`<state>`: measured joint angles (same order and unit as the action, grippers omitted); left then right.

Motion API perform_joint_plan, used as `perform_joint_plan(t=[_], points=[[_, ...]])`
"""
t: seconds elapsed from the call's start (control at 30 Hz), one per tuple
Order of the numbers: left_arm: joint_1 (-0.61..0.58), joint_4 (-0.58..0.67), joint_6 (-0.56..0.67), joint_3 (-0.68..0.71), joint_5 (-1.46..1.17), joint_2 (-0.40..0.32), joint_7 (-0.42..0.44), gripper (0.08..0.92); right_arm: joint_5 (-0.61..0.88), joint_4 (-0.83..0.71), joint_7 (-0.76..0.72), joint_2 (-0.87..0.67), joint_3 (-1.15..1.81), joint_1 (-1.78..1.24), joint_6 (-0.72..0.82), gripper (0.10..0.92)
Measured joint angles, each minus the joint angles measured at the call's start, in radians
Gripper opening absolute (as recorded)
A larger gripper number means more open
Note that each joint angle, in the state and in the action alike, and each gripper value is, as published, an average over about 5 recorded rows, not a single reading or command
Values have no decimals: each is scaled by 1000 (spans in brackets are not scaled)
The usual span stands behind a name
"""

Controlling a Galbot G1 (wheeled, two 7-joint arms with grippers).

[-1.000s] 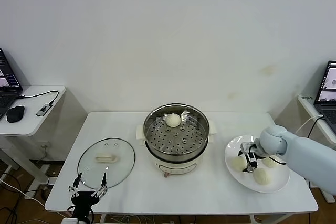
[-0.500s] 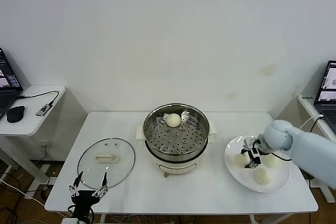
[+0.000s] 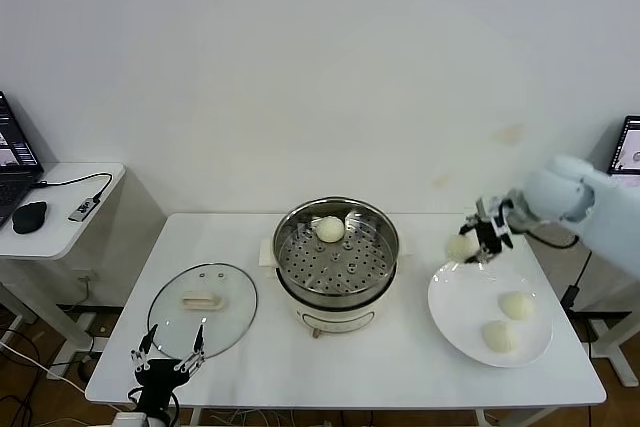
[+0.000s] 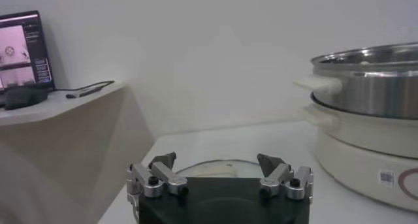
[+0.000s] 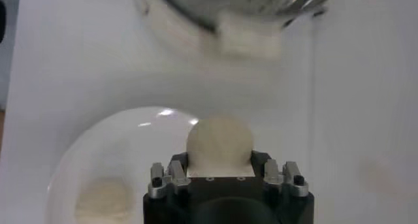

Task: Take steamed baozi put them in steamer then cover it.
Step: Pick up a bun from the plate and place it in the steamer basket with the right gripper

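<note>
baozi (image 3: 462, 245) number two is in the air, clamped between the fingers of the right gripper (image 3: 487, 232) above the far left edge of the white plate (image 3: 455, 312) on the right side of the table (image 3: 420, 367). the right wrist view shows the bun (image 5: 219, 139) bulging out past the jaws with the plate below it. the step in hand looks like the carry from plate to steamer (image 3: 337, 244); the next move calls for travelling left over the steel rim, lowering onto a free patch of the perforated tray (image 3: 335, 265), and letting go gently so the soft dough is not squashed or dropped.

inside the steamer one bun (image 3: 330, 229) already sits at the far side of the tray, with the rest of the tray bare. the plate holds two more buns (image 3: 516, 305), (image 3: 497, 335) toward its right and near side.

the glass cover (image 3: 202, 309) lies flat on the table to the left of the steamer, handle up, so covering is not yet done. the left gripper (image 3: 167, 358) hangs at the near left edge of the table just beside the cover, its jaws spread wide and holding nothing.
</note>
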<state>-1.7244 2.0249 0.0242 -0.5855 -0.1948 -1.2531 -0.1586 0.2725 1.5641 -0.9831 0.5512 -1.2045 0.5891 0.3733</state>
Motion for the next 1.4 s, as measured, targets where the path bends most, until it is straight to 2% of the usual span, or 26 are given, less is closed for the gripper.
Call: perform_joint_plan(t=[0.53,0.97,1.4], points=[[18,-15,0,-28,-100,-10,0,823,253,-43,143,334,-68,68,178,602],[29,-18,3,-38,-106,-15,-2,823,296,-167,244,571,-55,-66,268,602],[38,-24,5,-39,-109,-12,-2,823,300,-273,291,684,-42,-161,302,624]])
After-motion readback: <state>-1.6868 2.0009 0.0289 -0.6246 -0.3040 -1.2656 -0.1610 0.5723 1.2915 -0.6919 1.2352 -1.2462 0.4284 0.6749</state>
